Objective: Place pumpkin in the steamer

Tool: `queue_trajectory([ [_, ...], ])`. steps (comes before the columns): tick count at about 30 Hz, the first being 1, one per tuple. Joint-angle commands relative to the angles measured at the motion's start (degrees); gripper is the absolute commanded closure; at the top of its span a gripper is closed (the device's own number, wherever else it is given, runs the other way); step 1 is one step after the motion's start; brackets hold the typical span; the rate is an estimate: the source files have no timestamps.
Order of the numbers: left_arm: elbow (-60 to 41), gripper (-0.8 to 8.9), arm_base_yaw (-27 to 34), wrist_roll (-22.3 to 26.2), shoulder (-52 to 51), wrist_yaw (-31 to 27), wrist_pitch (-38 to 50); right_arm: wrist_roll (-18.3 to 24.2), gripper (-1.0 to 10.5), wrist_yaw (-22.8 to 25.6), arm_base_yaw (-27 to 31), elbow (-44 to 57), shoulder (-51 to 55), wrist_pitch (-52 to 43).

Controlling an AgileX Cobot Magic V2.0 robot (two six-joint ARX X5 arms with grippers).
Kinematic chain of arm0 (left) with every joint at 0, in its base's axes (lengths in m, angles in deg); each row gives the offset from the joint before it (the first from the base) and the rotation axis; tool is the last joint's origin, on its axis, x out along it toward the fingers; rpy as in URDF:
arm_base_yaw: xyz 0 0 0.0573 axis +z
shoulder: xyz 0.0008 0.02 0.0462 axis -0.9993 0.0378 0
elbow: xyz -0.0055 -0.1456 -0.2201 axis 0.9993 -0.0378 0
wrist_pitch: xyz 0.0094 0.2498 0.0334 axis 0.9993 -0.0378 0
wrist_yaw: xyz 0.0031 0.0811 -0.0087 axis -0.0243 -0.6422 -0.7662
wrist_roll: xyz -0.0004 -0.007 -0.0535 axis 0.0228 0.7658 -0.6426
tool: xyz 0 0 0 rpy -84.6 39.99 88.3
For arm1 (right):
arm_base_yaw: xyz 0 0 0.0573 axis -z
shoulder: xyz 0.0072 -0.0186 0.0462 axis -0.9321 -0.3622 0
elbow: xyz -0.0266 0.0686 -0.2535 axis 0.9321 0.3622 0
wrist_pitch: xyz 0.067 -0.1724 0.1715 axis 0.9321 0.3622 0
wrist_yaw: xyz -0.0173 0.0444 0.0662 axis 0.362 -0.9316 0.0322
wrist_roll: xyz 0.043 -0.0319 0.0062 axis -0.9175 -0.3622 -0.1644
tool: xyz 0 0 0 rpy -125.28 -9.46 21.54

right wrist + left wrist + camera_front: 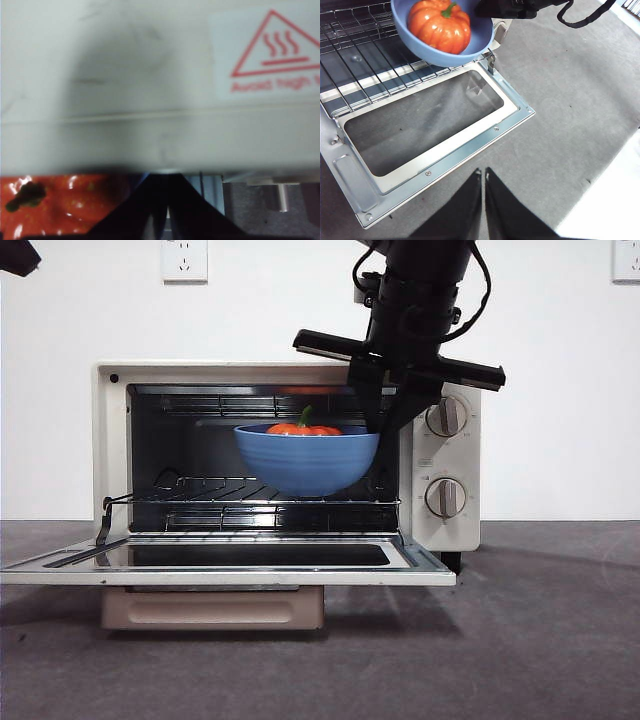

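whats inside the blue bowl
The pumpkin, orange with a green stem, sits in the blue bowl, which the right tool holds at its rim inside the open steamer. The bowl's floor under the pumpkin is hidden.

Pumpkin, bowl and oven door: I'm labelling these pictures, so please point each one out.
pumpkin [439, 26], left wrist view, on its orange ribbed side.
bowl [306, 462], front view, on its blue outer wall.
oven door [485, 134], left wrist view, on its metal frame.

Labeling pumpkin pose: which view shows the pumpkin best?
Left wrist view: the pumpkin shows nearly whole, ribs and green stem, sitting in the blue bowl. Front view shows only its top and stem above the bowl rim. Right wrist view shows a blurred orange patch beside the right gripper.
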Motion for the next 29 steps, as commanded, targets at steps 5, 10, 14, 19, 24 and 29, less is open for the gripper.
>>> queue_trajectory([
  [5, 0.4, 7.98, -0.2, 0.8, 0.2, -0.1, 0.7, -0.4, 7.3, 0.2, -0.6, -1.5, -0.8, -0.5],
  [10, 0.4, 7.98, -0.2, 0.8, 0.2, -0.1, 0.6, 0.3, 7.3, 0.2, -0.9, -1.5, -0.3, -0.5],
  [14, 0.4, 7.98, -0.2, 0.8, 0.2, -0.1, 0.6, 2.4, 7.3, 0.4, -1.6, -1.5, 1.2, -0.1],
  [19, 0.4, 7.98, -0.2, 0.8, 0.2, -0.1, 0.6, 4.8, 7.3, 0.9, -2.2, -1.5, 5.0, 2.3],
  [24, 0.4, 7.98, -0.2, 0.8, 0.2, -0.1, 0.6, 9.4, 7.3, 1.1, -3.3, -1.5, 10.6, 7.0],
  [29, 0.4, 7.98, -0.2, 0.7, 0.2, -0.1, 0.7, 16.9, 7.3, 0.9, -5.6, -1.5, 17.4, 10.5],
])
